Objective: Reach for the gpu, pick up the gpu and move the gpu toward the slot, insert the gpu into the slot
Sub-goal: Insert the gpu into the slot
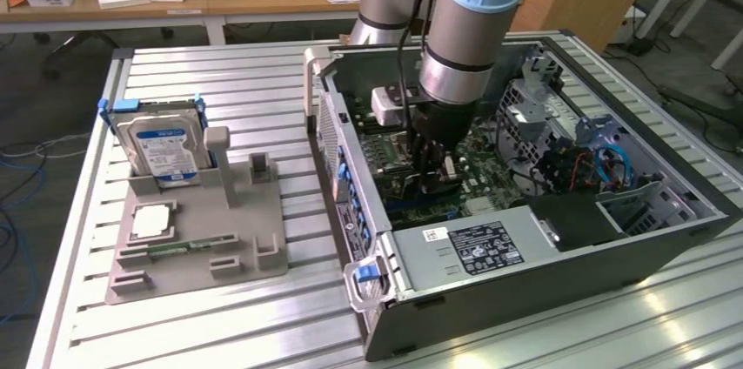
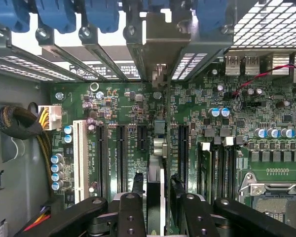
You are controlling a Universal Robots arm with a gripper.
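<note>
The arm (image 1: 471,25) is a thick silver-grey tube with pale blue caps at its joints. A second silver section with a blue cap stands behind it. A black cable runs down along the tube. Below the tube sits a white box, and under that a narrow black wrist piece. The gripper (image 2: 156,197) is matte black, built of jointed bars with round pivot screws, and its two fingers (image 2: 137,185) taper to slim tips.
</note>
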